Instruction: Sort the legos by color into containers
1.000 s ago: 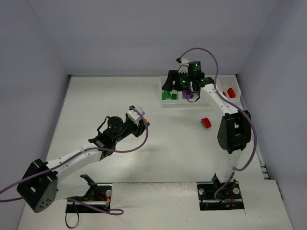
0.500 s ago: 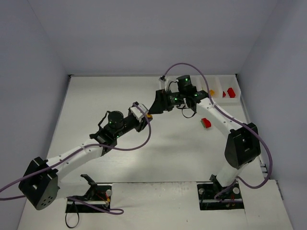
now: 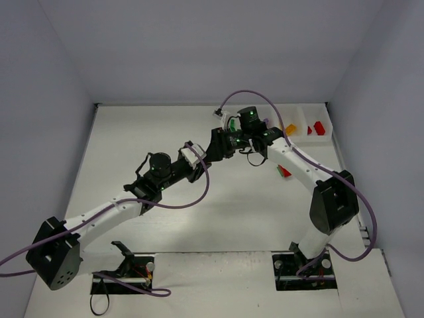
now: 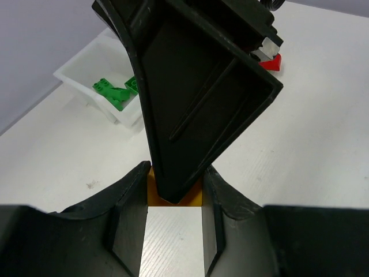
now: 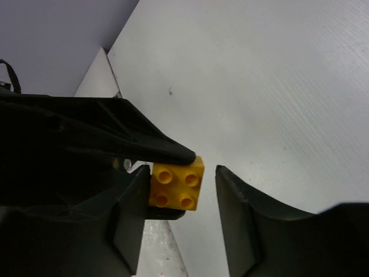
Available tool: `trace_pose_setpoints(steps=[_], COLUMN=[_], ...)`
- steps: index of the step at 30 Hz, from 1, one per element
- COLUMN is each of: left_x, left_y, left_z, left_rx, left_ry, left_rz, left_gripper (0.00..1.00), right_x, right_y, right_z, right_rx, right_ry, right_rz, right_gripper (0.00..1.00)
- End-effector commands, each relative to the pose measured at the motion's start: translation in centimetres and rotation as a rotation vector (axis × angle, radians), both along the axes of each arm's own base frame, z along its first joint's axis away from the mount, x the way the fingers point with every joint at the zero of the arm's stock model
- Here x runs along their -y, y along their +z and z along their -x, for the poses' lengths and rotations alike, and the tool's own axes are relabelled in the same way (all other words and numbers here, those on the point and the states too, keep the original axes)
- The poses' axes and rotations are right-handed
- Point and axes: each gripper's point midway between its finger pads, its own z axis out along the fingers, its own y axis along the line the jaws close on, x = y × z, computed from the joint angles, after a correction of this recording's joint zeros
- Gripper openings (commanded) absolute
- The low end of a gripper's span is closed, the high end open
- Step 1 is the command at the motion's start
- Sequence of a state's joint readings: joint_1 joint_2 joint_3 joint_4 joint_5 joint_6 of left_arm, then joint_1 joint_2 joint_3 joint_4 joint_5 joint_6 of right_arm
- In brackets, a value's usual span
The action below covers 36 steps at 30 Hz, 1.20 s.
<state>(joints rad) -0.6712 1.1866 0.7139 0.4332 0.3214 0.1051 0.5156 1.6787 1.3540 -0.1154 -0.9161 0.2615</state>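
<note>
Two arms meet over the table (image 3: 132, 139): the left gripper (image 4: 174, 180) pinches a yellow brick (image 5: 176, 183) between its fingers, while the right gripper (image 5: 181, 173) stands spread around that same brick, one finger against it, the other just apart, away from the white tray (image 4: 118, 115).

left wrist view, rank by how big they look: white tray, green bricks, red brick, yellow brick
1. white plastic compartment tray
2. green studded plastic bricks
3. yellow plastic brick
4. red plastic brick
</note>
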Motion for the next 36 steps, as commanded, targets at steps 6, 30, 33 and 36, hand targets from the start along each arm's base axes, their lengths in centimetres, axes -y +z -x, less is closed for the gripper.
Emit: trace_pose_setpoints(steps=[6,30,33,36], left_x=[0.6,-4.4,-4.2,-4.3], left_y=[4.5,-1.3,-1.5,-2.2], left_z=[-0.9,-0.1,0.0,0.4], left_rx=[0.105,-0.386,-0.42,-0.459], left_ry=[-0.003,0.372,0.378,0.385], left_rz=[0.079,0.095,0.084,0.05], left_gripper=[0.06,0.84,0.83,0.84], right_x=[-0.3,33.3,35.2,35.9], right_y=[2.0,-0.7,-2.1,-3.9], right_z=[0.4,-25.0,-26.9,-28.0], right_rx=[0.082,0.303,0.298,0.273], right_ry=[0.016,-1.387,-1.423,-1.409], right_rz=[-0.034,0.61,0.654,0.673], right_gripper=[0.0,0.0,0.05,0.14])
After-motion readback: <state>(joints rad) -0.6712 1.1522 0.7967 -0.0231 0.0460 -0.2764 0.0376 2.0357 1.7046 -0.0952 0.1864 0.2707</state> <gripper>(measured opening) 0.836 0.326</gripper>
